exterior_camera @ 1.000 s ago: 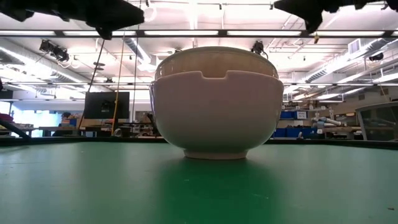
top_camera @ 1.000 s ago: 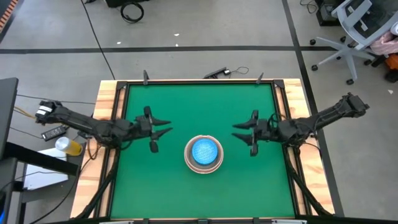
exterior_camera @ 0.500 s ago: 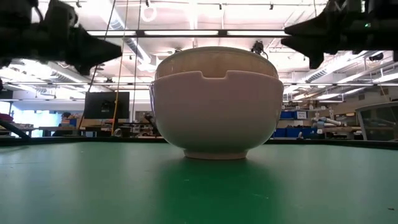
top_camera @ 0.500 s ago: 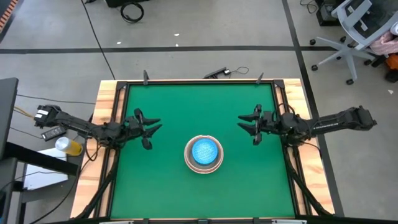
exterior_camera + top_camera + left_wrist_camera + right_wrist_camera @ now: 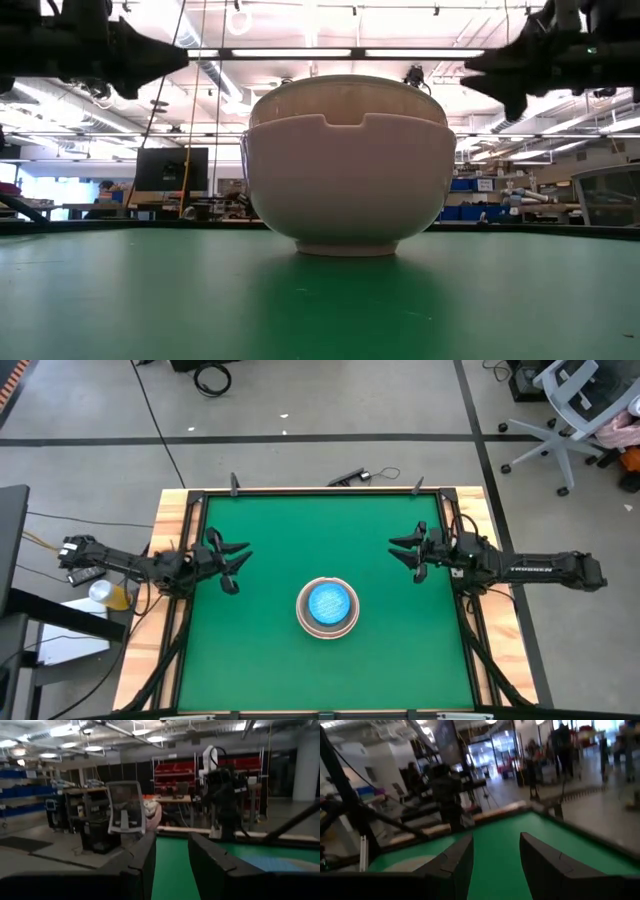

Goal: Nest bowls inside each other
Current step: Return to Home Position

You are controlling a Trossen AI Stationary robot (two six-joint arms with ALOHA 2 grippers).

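The bowls (image 5: 328,606) stand nested in one stack at the table's middle. A speckled blue one (image 5: 328,603) lies innermost. In the low view the large white bowl (image 5: 348,180) rests on its foot, with a cream rim (image 5: 348,92) showing above it. My left gripper (image 5: 238,565) hangs open over the table's left side, well apart from the stack. My right gripper (image 5: 398,553) hangs open over the right side, equally apart. Both point level toward the middle, and nothing is between their fingers (image 5: 145,865) (image 5: 540,860).
A wooden frame (image 5: 170,560) borders the green table top (image 5: 320,530). The low view shows both grippers (image 5: 150,55) (image 5: 500,70) above the height of the stack's rim. Office chairs, shelves and cables lie beyond the table.
Both grippers have drawn back from the stack, the left toward the table's left edge, the right toward the right and far edges. Both have sunk a little. The right one has rolled about its own line. The stack of bowls has kept still.
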